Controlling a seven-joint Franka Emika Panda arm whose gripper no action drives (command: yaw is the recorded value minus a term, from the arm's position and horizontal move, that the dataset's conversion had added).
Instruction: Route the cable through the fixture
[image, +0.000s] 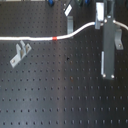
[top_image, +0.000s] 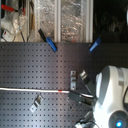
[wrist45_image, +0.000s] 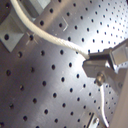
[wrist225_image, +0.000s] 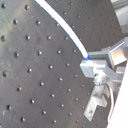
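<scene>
The white cable (image: 30, 39) lies across the black perforated board from the first exterior view's left edge. Its red band (image: 54, 38) sits near the middle, and the cable rises towards the upper right. My gripper (image: 100, 23) is shut on the cable there. A short length carries on to the right past it. In both wrist views the cable (wrist45_image: 55, 42) (wrist225_image: 65, 32) runs into the grey fingers (wrist45_image: 102, 61) (wrist225_image: 97, 65). A metal fixture bracket (image: 70, 21) stands just behind the cable, to the left of the gripper. In the second exterior view the cable (top_image: 30, 90) ends at the gripper (top_image: 75, 96).
Another bracket (image: 19, 54) stands at the first exterior view's left in front of the cable, and one (image: 118, 43) stands at its right. A long grey bar (image: 107, 55) runs down from the gripper. Blue clips (top_image: 49, 42) and shelves lie behind the board.
</scene>
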